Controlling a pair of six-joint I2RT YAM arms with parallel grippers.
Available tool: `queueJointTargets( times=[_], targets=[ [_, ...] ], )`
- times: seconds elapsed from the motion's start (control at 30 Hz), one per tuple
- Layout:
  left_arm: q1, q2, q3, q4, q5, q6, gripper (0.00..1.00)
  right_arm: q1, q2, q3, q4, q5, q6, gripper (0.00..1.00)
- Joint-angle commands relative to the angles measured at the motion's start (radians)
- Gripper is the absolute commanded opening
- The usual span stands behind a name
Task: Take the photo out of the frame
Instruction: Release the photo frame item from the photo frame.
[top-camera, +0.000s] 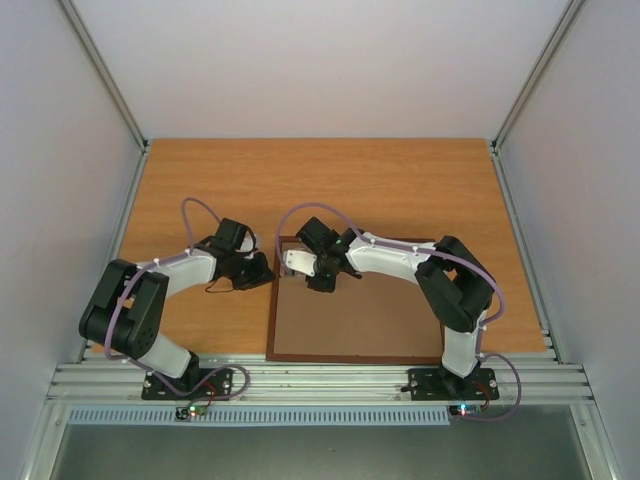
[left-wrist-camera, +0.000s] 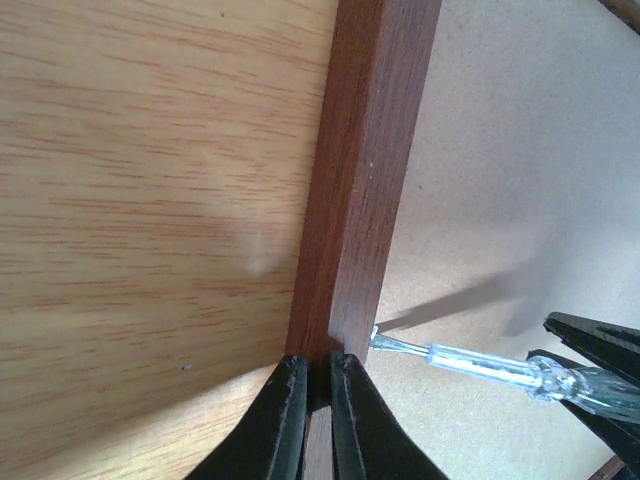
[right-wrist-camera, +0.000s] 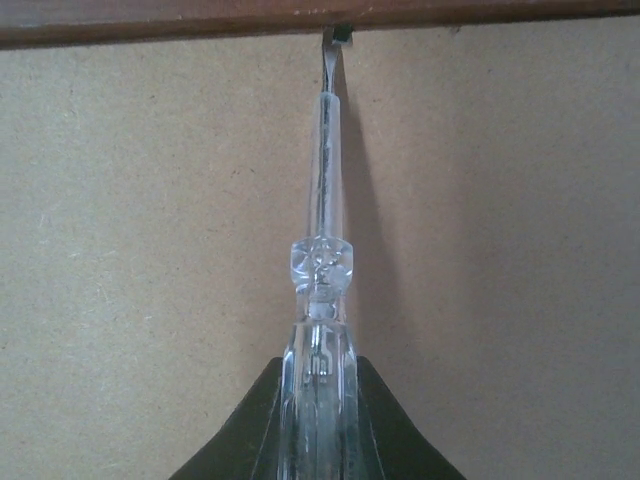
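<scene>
Two arms work on a picture frame (left-wrist-camera: 362, 150) lying face down on the wooden surface (left-wrist-camera: 150, 200). The left tool (left-wrist-camera: 316, 365) is clenched on the frame's left rail, pinning it. The right tool (right-wrist-camera: 320, 372) grips a clear-handled screwdriver (right-wrist-camera: 322, 250), whose tip meets a small metal tab (right-wrist-camera: 340, 33) where the brown backing board (right-wrist-camera: 150, 250) joins the rail. No photo shows; it likely sits beneath that board. The rail looks stiff and safe to clamp, while a paper print would be light, easily creased and best lifted by its edges.
</scene>
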Motion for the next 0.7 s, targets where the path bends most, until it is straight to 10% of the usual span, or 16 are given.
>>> queueJointTargets(
  times=[0.0, 0.67],
  targets=[
    [-0.037, 0.05, -0.003, -0.012, -0.013, 0.025, 0.09, 0.005, 0.019, 0.077, 0.043, 0.011, -0.015, 0.01],
    [-0.064, 0.077, -0.03, 0.002, -0.032, 0.028, 0.08, 0.065, 0.1, 0.265, 0.166, -0.048, 0.04, 0.01]
  ],
)
